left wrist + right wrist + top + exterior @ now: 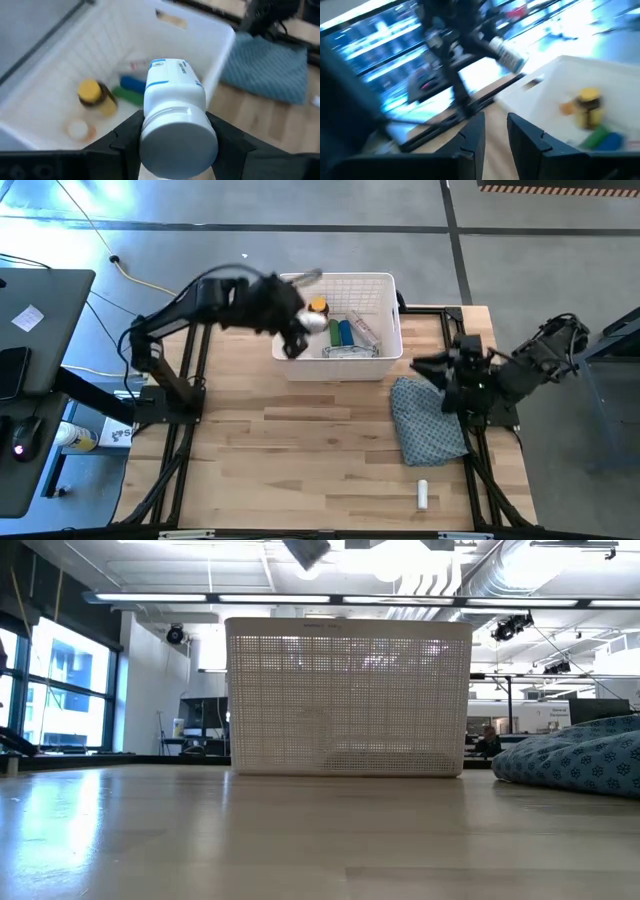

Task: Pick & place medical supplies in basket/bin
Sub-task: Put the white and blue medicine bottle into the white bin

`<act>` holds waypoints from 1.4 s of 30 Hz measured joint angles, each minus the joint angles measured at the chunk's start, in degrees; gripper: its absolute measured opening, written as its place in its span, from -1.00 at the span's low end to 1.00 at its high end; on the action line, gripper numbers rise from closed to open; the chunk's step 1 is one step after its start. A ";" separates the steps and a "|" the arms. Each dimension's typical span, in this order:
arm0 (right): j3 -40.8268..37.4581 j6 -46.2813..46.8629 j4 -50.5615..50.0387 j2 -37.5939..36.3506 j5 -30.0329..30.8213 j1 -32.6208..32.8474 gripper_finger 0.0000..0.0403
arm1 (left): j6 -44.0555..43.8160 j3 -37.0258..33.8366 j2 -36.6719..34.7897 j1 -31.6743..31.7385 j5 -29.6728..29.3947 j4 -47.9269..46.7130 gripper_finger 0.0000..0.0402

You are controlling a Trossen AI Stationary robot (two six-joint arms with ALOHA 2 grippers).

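Note:
My left gripper (pixel 174 120) hangs over the left part of the white lattice bin (pixel 385 285), shut on a white pill bottle (pixel 172 82) with a blue label. Inside the bin lie an amber bottle with a yellow cap (pixel 94 97), a blue piece (pixel 132 82), a green piece (pixel 125 95) and a crinkly packet (pixel 362 330). A white tube (pixel 422 495) lies on the table near the near edge. My right gripper (pixel 422 366) moves, nearly shut, at the table's right, above the cloth's far end. My left gripper pinches the white pill bottle between its two fingers (pixel 127 135), by the cap (pixel 155 112). The cap end points back at the wrist and the base points away along the fingers. The bottle is lifted clear above the bin's inside.
A blue-grey patterned cloth (pixel 428 420) lies crumpled on the table's right part, right of the bin and under my right arm. Bare wood (pixel 300 460) stretches in front of the bin. A desk with a mouse stands beyond the table's left edge.

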 joint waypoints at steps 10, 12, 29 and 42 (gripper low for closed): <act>0.00 3.33 -3.49 0.04 -3.61 -14.13 -0.63 | 16.50 -0.06 11.04 14.07 6.78 4.50 0.06; 0.00 4.81 -4.87 0.07 -5.59 -16.51 -0.63 | 18.77 -0.06 13.43 14.69 6.58 3.75 0.07; 0.00 5.85 -8.12 0.15 -14.71 -24.48 -0.63 | 30.06 -0.09 30.15 15.00 1.99 -3.08 0.09; 0.00 6.31 -9.26 0.17 -20.13 -24.21 -0.63 | 31.13 -6.22 33.24 18.13 3.58 -1.72 0.10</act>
